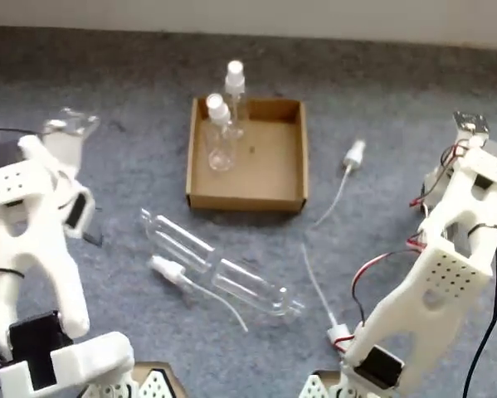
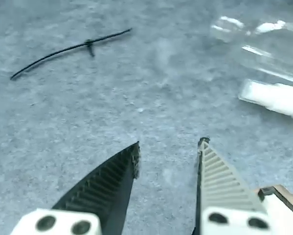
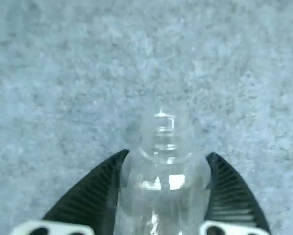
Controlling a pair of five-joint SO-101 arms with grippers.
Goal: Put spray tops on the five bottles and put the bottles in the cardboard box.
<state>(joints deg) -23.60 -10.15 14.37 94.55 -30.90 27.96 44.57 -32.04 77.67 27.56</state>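
Note:
The cardboard box (image 1: 246,200) sits mid-table. Two clear bottles with white spray tops (image 1: 221,137) (image 1: 234,93) stand upright at its far left corner. Two bare bottles (image 1: 177,236) (image 1: 252,286) lie in front of the box. Three loose spray tops with tubes lie on the carpet (image 1: 167,268) (image 1: 353,155) (image 1: 339,334). My right gripper (image 3: 167,154) is shut on a topless clear bottle (image 3: 161,142); in the high view this bottle (image 1: 70,124) is at the right-hand arm. My left gripper (image 2: 169,144) hangs open over bare carpet, with a lying bottle (image 2: 263,44) and a spray top (image 2: 273,97) off to one side.
Grey carpet covers the table. A thin black tie (image 2: 68,49) lies on the carpet beyond the left gripper. My right white arm (image 1: 447,249), with red and black wires, stands at the right of the high view.

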